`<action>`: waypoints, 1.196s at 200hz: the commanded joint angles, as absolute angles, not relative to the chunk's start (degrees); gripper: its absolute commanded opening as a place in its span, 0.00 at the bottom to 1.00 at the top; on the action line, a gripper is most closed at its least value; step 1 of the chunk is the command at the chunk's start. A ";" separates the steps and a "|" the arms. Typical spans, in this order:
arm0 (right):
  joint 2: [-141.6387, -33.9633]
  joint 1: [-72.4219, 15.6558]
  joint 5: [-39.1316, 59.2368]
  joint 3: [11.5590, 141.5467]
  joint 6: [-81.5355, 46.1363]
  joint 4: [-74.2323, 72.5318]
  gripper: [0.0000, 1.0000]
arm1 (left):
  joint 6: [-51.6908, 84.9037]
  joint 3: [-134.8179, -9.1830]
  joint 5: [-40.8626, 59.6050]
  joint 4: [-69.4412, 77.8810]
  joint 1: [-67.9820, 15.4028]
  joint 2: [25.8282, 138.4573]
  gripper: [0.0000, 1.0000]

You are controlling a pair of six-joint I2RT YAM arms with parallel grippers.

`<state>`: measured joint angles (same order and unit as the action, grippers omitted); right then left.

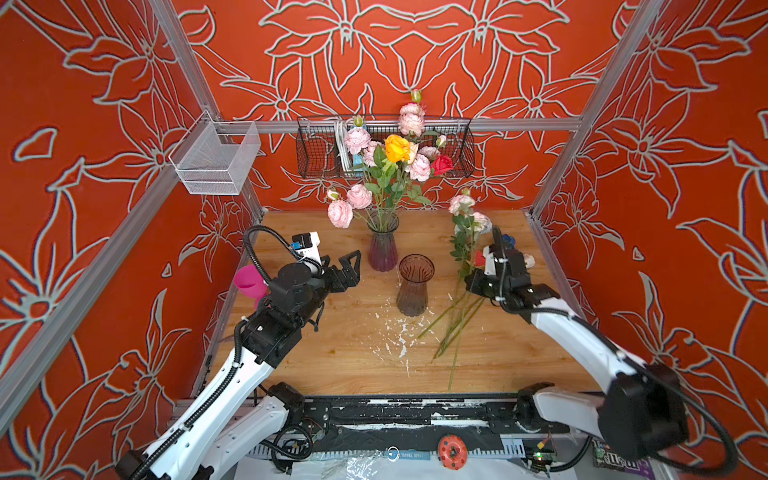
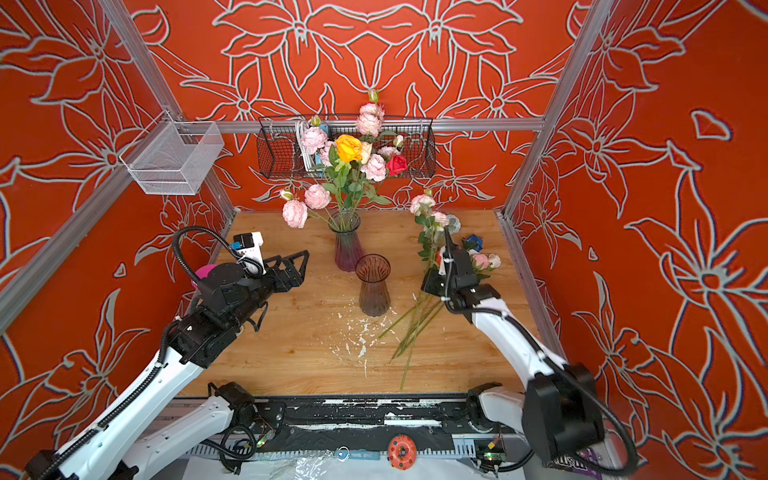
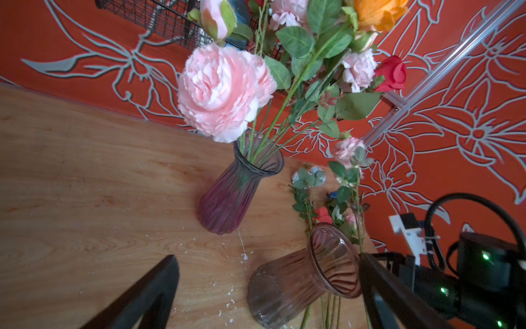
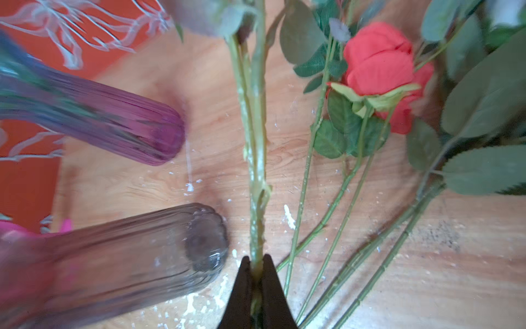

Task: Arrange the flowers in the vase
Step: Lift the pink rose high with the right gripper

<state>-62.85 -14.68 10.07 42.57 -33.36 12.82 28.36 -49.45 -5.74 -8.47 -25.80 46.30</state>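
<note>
two vases stand mid-table: the purple vase (image 1: 382, 249) holds a bunch of flowers (image 1: 395, 153), and the empty brown vase (image 1: 413, 286) stands just in front of it. right gripper (image 4: 257, 260) is clenched on one green stem (image 4: 254, 136), low down; its pale pink blooms (image 1: 462, 203) rise beyond the gripper, right of the brown vase. loose flowers (image 1: 453, 328) lie on the table (image 1: 332, 353) beneath. left gripper (image 1: 354, 269) is spread wide, grasping nothing, just left of the purple vase.

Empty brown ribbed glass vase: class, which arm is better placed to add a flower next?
Right. The right gripper grips a pale pink flower's green stem beside that vase; the left gripper is open, empty.
</note>
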 commanded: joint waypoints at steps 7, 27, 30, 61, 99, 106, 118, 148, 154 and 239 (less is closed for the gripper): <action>-48.81 -14.74 4.83 36.83 -35.08 1.06 0.00 | 29.00 -47.62 0.64 -1.19 -25.40 46.53 0.98; -42.46 -15.19 1.95 36.31 -34.42 -6.54 0.00 | 30.05 -46.61 6.04 2.40 -25.32 47.75 0.98; -42.05 -15.27 1.66 36.56 -34.25 -7.78 0.00 | 30.20 -46.49 6.78 2.90 -25.31 47.95 0.98; -45.90 -17.14 1.52 45.66 -30.41 -15.40 0.00 | 31.77 -46.39 10.60 4.74 -25.29 49.73 0.98; -56.72 -24.80 0.14 67.09 -16.90 -14.25 0.00 | 30.71 -46.93 7.67 2.73 -25.31 49.60 0.98; -59.07 -26.40 -0.04 71.40 -14.23 -12.93 0.00 | 30.48 -46.99 7.60 2.64 -25.31 49.34 0.98; -63.21 -28.36 0.29 77.45 -11.00 -12.11 0.00 | 30.20 -46.91 7.49 2.71 -25.31 48.75 0.98; -72.67 -31.10 1.67 87.29 -6.79 -11.14 0.00 | 29.32 -46.58 6.09 2.73 -25.31 47.73 0.98; -74.08 -31.56 1.76 88.32 -5.58 -11.46 0.00 | 29.25 -46.65 5.91 2.65 -25.24 47.56 0.98; -80.45 -34.88 4.50 79.57 -2.43 -15.98 0.01 | 28.73 -46.57 5.45 2.68 -24.48 45.57 0.98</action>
<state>-82.19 -33.52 2.81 83.85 -3.79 -12.47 29.41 -46.26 5.91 1.19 -25.32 46.63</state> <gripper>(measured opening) 0.080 0.980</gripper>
